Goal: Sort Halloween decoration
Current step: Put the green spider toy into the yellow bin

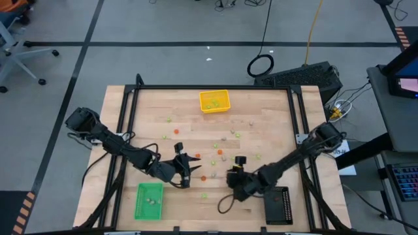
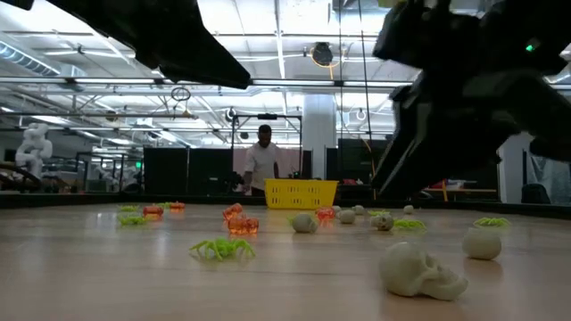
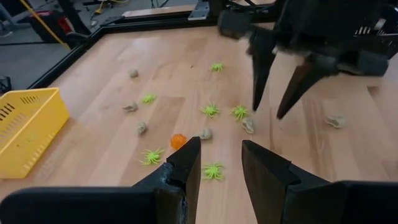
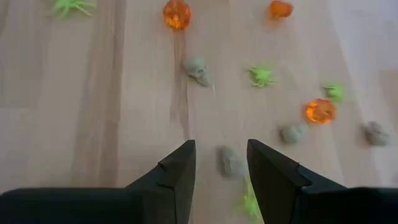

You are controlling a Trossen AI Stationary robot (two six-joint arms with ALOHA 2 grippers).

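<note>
Halloween decorations (image 1: 221, 151), tiny orange pumpkins, light green spiders and pale skulls, were scattered across the middle of the counter (image 1: 274, 111). At the near left corner a green tray (image 1: 148, 200) already held a few pieces. The left gripper (image 1: 188, 167), jaws apart and empty, was held well above the counter beside it, facing the scatter. A yellow tray (image 1: 215, 101) stood at the far edge. The right gripper (image 4: 221, 163), also parted and empty, was poised over a pale skull (image 4: 231, 162), with a black tray (image 1: 279, 205) just beside that arm. A pick appeared to be in hand; a straight descent and closing on the skull would be called for next.
</note>
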